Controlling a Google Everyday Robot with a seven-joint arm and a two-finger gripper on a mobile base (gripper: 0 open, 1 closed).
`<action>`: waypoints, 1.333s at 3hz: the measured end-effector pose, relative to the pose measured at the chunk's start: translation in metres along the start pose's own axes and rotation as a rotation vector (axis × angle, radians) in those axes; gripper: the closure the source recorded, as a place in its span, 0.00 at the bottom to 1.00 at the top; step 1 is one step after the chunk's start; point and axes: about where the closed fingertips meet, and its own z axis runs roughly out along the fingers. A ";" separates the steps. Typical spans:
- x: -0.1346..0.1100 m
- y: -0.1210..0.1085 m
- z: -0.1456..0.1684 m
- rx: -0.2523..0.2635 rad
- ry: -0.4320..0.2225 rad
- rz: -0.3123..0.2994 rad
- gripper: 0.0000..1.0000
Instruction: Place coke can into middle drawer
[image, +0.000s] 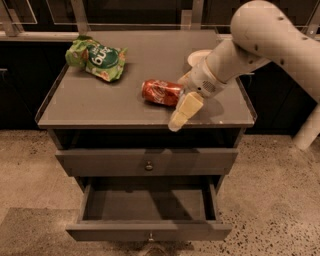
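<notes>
Gripper (179, 102): low over the front right part of the cabinet top (115, 107), pointing down and toward the front edge.
Fingers: spread apart; the near one (181, 112) slants toward the front rim, and only the tip of the far one shows behind the can.
Hold: nothing pinched; whether either finger touches the can cannot be told.
Coke can (161, 92): lying on its side on the cabinet top, its right end between the spread fingers, its body reaching left of the gripper.
Middle drawer (125, 231): below and in front of the gripper, pulled out, nothing inside.
Upper drawer front (110, 161): shut, directly beneath the gripper, under the top's rim.
Green snack bag (96, 60): well left of the gripper and further back.
White bowl (198, 56): just behind the gripper, partly hidden by the arm (260, 40).
</notes>
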 end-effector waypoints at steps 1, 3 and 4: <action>-0.028 -0.018 0.019 0.010 0.012 -0.040 0.00; -0.049 -0.029 0.034 0.056 0.061 -0.103 0.18; -0.049 -0.029 0.034 0.056 0.061 -0.103 0.41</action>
